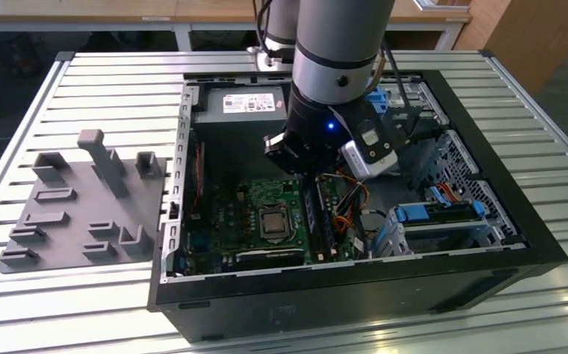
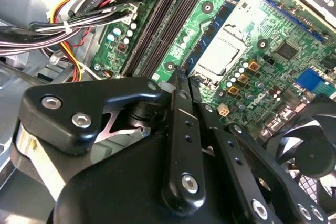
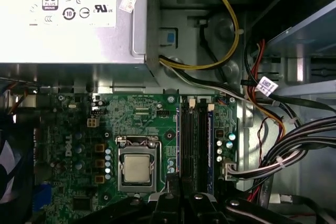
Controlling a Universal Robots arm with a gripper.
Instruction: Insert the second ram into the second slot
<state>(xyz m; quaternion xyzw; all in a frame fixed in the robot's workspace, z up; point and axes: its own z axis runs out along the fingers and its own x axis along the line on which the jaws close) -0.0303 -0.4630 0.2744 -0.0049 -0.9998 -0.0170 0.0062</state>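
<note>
We saw the claw [image 2: 184, 77] down inside the open computer case [image 1: 520, 243], which lay on the worktop [image 1: 97, 88] nearer its edge on the exterior view's right. Its tips were pressed close together, pinching, as we judged, one end of the second ram [image 2: 210, 40]. The blue stick stood on edge, lengthwise along the memory slots [image 3: 202, 145] beside the processor socket [image 3: 136, 167], presumably so its lower edge could meet a slot squarely. Whether it was seated we could not tell.

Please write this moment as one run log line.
gripper: inside open computer case | nearest: memory slots | beside: processor socket
</note>
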